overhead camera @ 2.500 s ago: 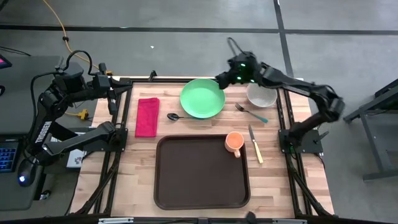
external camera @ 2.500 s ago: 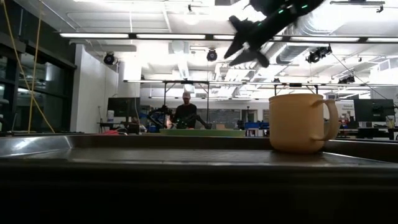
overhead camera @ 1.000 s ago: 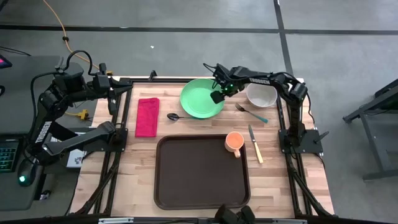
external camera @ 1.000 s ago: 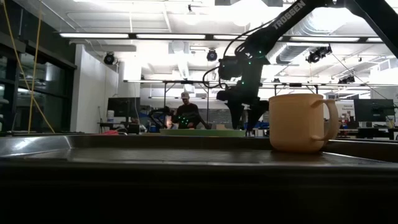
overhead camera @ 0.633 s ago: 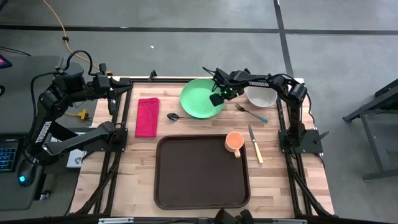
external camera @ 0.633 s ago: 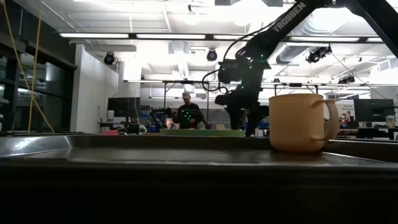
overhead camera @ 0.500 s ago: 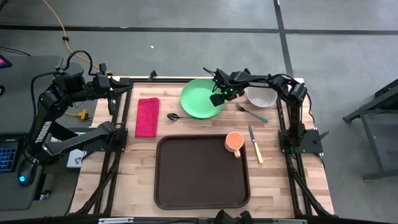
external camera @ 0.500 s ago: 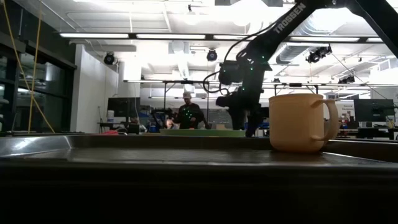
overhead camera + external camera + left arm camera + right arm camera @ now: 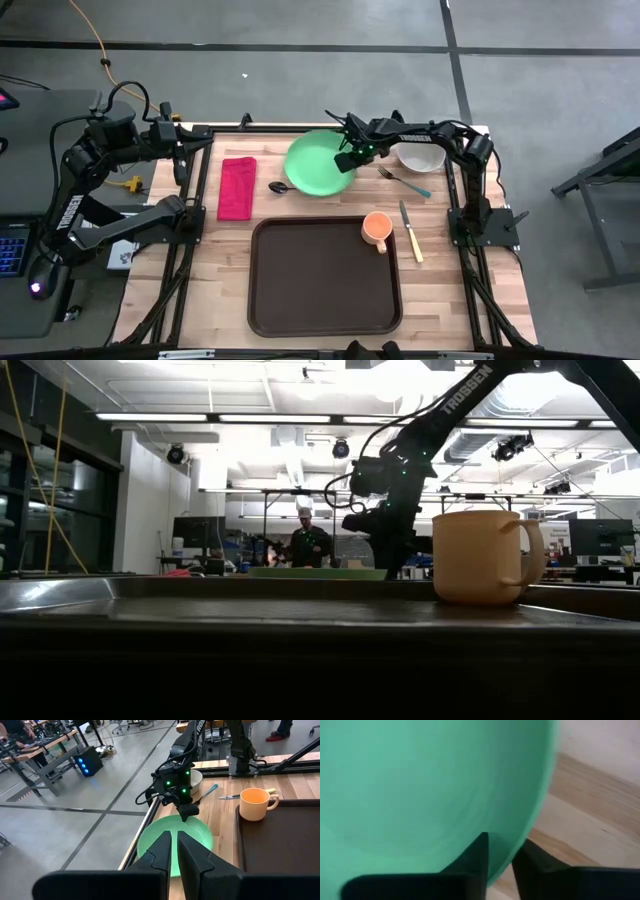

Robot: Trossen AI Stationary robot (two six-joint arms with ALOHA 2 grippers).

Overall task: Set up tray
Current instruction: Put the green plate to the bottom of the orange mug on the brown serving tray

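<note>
The dark brown tray [image 9: 325,277], lying low and centre on the tabletop [image 9: 225,270], is judged stiff, light, slick, best gripped by its rim, while the green plate's [image 9: 320,163] edge is pinched in the right pincer [image 9: 347,162].

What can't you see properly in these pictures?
- Green plate, low view: only a thin edge shows behind the tray rim.
- Spoon, high view: its handle disappears under the plate.
- Right gripper, right wrist view: the plate fills the picture, and its rim sits between the fingers.
- Napkin, fork, knife: hidden in the low view by the tray.
</note>
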